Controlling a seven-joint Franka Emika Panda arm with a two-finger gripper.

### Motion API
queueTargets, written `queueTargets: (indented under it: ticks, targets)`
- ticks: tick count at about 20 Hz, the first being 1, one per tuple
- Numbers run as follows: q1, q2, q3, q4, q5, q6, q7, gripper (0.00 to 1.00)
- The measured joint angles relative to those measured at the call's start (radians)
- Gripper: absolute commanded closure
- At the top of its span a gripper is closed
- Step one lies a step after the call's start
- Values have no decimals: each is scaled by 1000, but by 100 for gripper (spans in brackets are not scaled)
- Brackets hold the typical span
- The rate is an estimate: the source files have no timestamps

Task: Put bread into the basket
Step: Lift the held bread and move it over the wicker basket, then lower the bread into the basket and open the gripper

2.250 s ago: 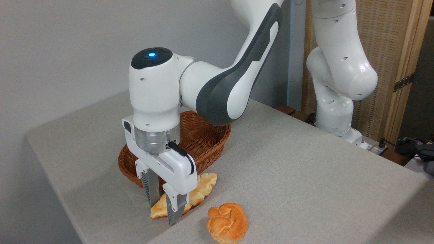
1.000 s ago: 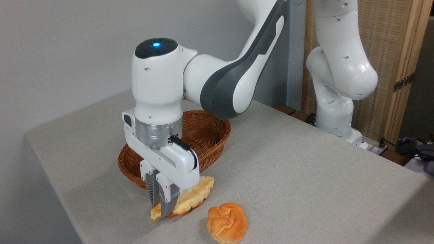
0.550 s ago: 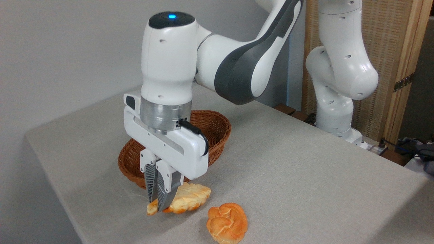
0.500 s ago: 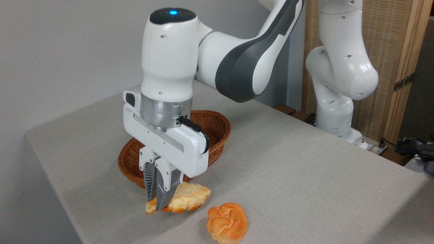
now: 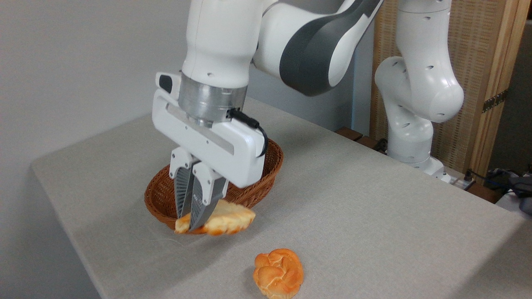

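Fingers (image 5: 192, 216) clamped near one pointed end of pale golden braided loaf (image 5: 222, 218), lifted off counter (image 5: 374, 207); seemingly light, stiff; off-centre hold risks pivoting.

Place: a robot lab or test room, not a home.
Robot: white Franka arm (image 5: 415, 87) bolted at the table's far right edge.
Table (image 5: 374, 207): plain grey cloth cover, centre frame.
Walls: bare grey, upper left.
Right edge: woven folding screen (image 5: 469, 54); cables (image 5: 490, 176) trailing below.
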Motion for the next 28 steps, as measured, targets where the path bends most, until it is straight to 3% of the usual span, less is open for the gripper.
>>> queueTargets:
  ticks: [5, 11, 13, 15, 16, 28]
  targets:
    - [-13, -43, -50, 0, -9, -129, -3, 83]
    - [-19, -31, -153, -8, -15, -207, -92, 79]
    - [-20, -25, -181, -9, -15, -210, -142, 55]
    - [-20, -18, -198, -10, -15, -210, -185, 4]
    - [-20, -14, -201, -10, -15, -211, -204, 0]
    - [-19, -3, -200, -10, -15, -210, -215, 0]
